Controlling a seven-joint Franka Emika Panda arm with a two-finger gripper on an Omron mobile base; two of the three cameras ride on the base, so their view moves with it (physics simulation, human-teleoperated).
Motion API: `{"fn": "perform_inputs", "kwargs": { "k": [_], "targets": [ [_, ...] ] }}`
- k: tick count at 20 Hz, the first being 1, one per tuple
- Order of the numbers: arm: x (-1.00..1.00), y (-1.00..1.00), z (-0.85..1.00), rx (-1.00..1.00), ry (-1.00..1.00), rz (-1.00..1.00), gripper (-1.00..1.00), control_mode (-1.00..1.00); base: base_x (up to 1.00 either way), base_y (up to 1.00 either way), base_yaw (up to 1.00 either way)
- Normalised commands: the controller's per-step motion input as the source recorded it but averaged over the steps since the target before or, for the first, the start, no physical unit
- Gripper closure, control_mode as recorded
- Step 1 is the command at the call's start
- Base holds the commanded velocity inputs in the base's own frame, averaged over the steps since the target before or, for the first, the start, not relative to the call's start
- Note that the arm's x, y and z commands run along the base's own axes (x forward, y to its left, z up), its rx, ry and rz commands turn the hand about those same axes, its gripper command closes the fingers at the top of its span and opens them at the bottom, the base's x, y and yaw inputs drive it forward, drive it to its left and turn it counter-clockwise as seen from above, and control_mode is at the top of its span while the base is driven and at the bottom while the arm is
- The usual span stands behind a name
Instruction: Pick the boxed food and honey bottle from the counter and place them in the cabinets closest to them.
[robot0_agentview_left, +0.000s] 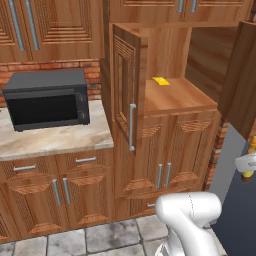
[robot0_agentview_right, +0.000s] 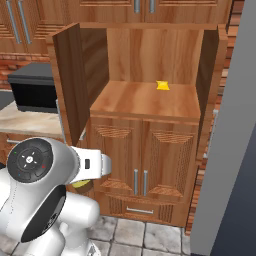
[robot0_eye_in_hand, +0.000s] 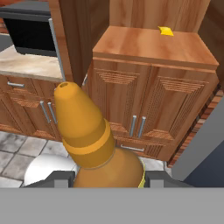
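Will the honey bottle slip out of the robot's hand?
Probably not: the hand grips the honey bottle around its wide lower body. Its smooth, tapering top looks slippery, though. Set on the shelf, it might tip, being tall and narrow-topped.

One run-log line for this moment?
gripper: shut on honey bottle | cabinet: doors open | shelf: small yellow item
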Motion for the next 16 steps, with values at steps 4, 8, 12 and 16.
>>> {"fn": "perform_inputs", "kwargs": {
  "k": [4, 8, 12, 16],
  "targets": [
    [0.00, 0.00, 0.00, 0.00, 0.00, 0.00, 1.00, 1.00, 0.00, 0.00, 0.00],
    [0.00, 0.00, 0.00, 0.00, 0.00, 0.00, 1.00, 1.00, 0.09, 0.00, 0.00],
    [0.00, 0.00, 0.00, 0.00, 0.00, 0.00, 1.00, 1.00, 0.30, -0.05, 0.00],
    [0.00, 0.00, 0.00, 0.00, 0.00, 0.00, 1.00, 1.00, 0.39, -0.10, 0.00]
  ]
}}
